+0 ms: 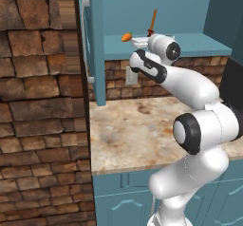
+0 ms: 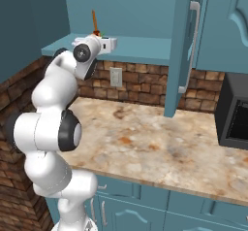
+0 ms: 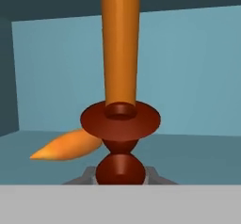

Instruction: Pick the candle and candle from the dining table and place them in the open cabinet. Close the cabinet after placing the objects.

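The taper candle (image 3: 120, 44) is filling the middle of the hand view, its tall orange stem rising upright from a dark red-brown stand whose round knob is sitting right between the fingers (image 3: 120, 178). Those fingers are standing nearly closed, pinching the knob of the stand from both sides, so the candle is being held by its stand. Just behind the stand, on its left in the hand view, a small orange oval lump (image 3: 66, 148) is lying on the teal shelf (image 3: 197, 159), close to the stand; whether it is touching cannot be told. In the left base view the white arm (image 1: 199, 120) is reaching up from in front of the marbled counter (image 1: 137, 130) into the open cabinet (image 1: 156, 6), with the candle (image 1: 152, 22) standing over the shelf at the hand and the lump (image 1: 126, 37) lying just to its left on the shelf. In the right base view the candle (image 2: 94, 22) is showing above the hand, near the shelf's left end, and a cabinet door (image 2: 181, 45) with a long silver handle (image 2: 193, 45) is hanging open over the counter (image 2: 155, 142).
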